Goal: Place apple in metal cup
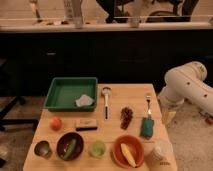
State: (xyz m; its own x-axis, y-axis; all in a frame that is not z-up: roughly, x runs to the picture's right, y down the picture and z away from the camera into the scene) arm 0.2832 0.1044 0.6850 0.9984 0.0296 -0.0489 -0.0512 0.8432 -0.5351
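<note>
Dark cabinet fronts run along the back under a pale counter, with a wooden table in front of them; starting at the business end, the gripper hangs well above table height just beside the table's right edge, fingers spread apart with nothing between them; above it the fat white arm bends in from the right of the shot; closest to it on the table are a teal sponge-looking block and a fork lying just behind that; next over is the dark grape bunch, then a long-handled spoon lying front-to-back near the middle; front right corner has a white paper cup, and beside it an orange bowl with a banana in it; going left along the front row there's a translucent green cup, a dark bowl with something green inside, then the metal cup upright at the front left corner; the apple sits on the wood just behind the metal cup, near it but not touching, and well apart from the gripper on the opposite side of the table; a small brown box lies to the apple's right; back left is a green tray with a crumpled white scrap in its front right corner.
</note>
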